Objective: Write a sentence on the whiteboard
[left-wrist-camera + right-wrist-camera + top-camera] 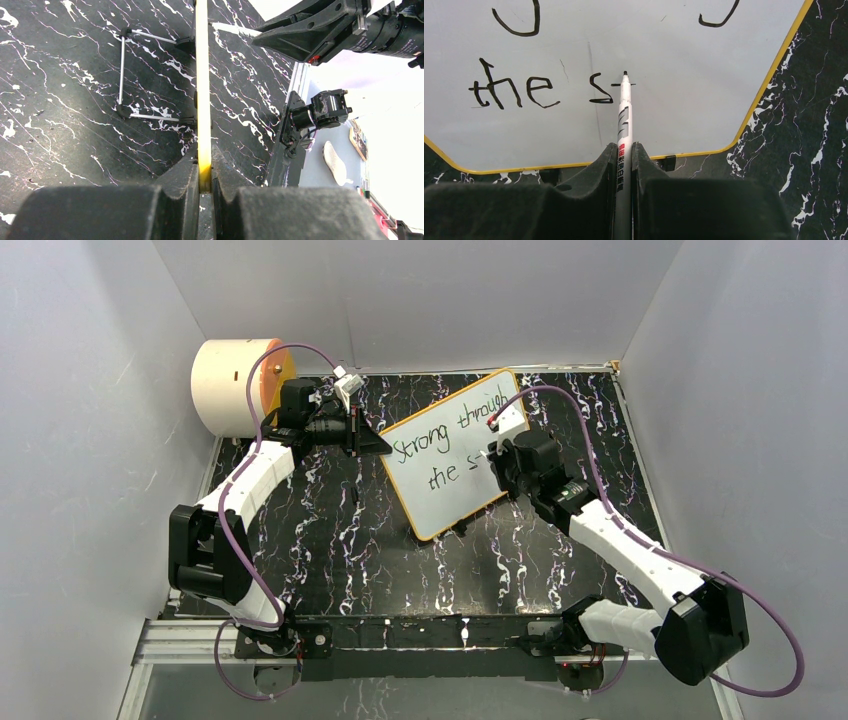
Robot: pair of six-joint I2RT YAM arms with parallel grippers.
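The whiteboard, white with a thin yellow frame, lies slanted on the black marbled table and reads "Strong through" over "the s". My left gripper is shut on the board's left frame edge, seen edge-on in the left wrist view. My right gripper is shut on a white marker. The marker's black tip touches the board just right of the "s", at a short fresh dash. In the top view the right gripper hovers over the board's lower right part.
A cream cylinder with an orange face stands at the back left by the wall. The board's wire stand shows under its edge. Grey walls close in both sides. The table's metal rail runs along the near edge.
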